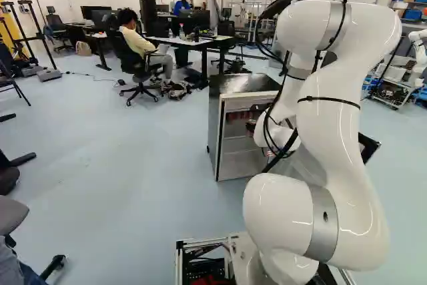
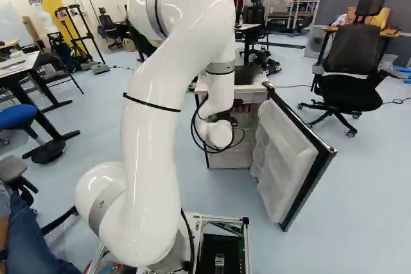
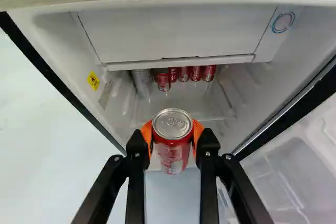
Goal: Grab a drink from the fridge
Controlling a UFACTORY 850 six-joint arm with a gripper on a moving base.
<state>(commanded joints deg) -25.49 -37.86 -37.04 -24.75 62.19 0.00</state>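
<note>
The small fridge (image 1: pixel 215 121) stands open ahead of the arm. In the left base view my gripper (image 1: pixel 251 125) shows only as a small dark part at its opening, mostly hidden by the wrist. Seen from the wrist, the gripper (image 3: pixel 172 139) is shut on a red drink can (image 3: pixel 172 153), an orange pad against either side. The can's silver top faces the camera. Deeper inside, beyond the held can, several red cans (image 3: pixel 163 80) stand under the white freezer compartment (image 3: pixel 178 32), with a clear or silvery container (image 3: pixel 142 81) beside them.
The fridge door (image 2: pixel 282 158) is swung wide, with its shelved inner side to the right of the opening in the right base view. Farther off are an office chair (image 2: pixel 352 72) and a desk (image 1: pixel 193 41). Another robot (image 1: pixel 419 51) stands at the far right.
</note>
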